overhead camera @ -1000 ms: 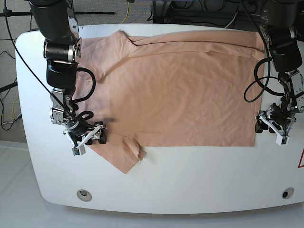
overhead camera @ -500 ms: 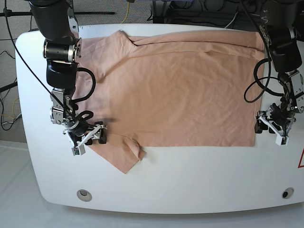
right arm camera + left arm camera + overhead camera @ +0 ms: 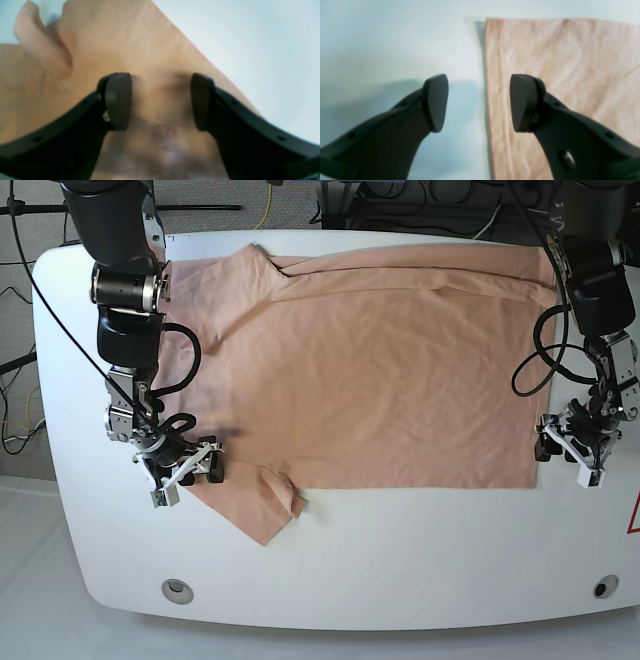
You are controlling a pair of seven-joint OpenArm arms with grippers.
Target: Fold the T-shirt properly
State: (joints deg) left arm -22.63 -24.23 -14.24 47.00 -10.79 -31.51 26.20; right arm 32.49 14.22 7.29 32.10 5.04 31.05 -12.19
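The wrist views alone show both tools gaping and holding nothing: the left tool (image 3: 479,102) straddles the T-shirt (image 3: 380,370) hem at 3 o'clock, the right tool (image 3: 161,101) over a sleeve at 8 o'clock. The wrinkled peach T-shirt lies flat across the white surface (image 3: 420,560).

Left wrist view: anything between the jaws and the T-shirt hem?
Nothing visible. The left gripper is open with its jaws astride the straight side edge of the peach cotton T-shirt: one over the cloth, one over the bare white table. No other object lies between them.
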